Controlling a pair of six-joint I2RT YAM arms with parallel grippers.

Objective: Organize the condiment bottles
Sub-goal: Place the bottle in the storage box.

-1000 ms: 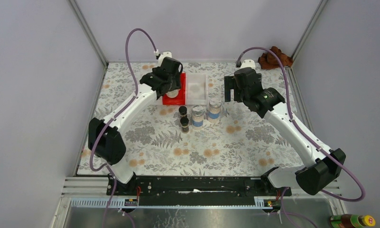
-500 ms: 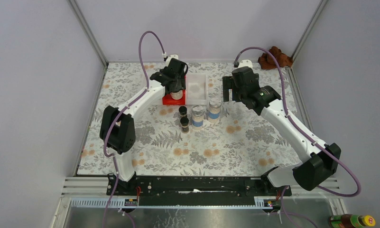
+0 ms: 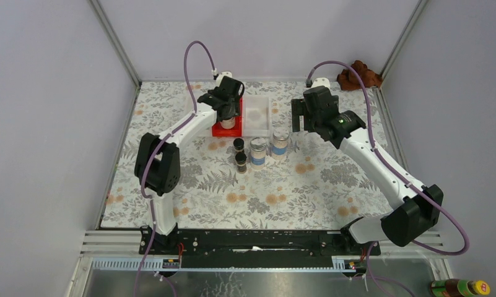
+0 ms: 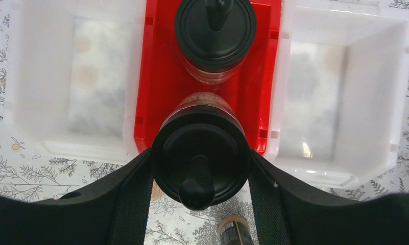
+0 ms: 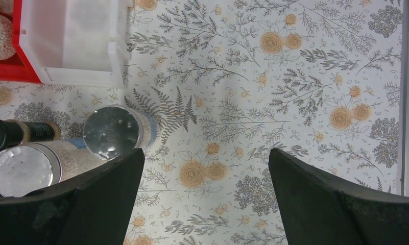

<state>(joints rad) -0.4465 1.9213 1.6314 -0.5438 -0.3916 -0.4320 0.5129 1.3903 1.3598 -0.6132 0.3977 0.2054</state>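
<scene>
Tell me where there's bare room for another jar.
The left white bin and right white bin flanking the red bin are empty. The floral cloth right of the silver-lidded jars is bare. Crowded: the red bin, with two black-capped jars, one in the left gripper.

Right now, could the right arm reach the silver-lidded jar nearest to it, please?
Probably yes: the right gripper hangs open just beside that silver-lidded jar, with only bare tablecloth between them.
</scene>
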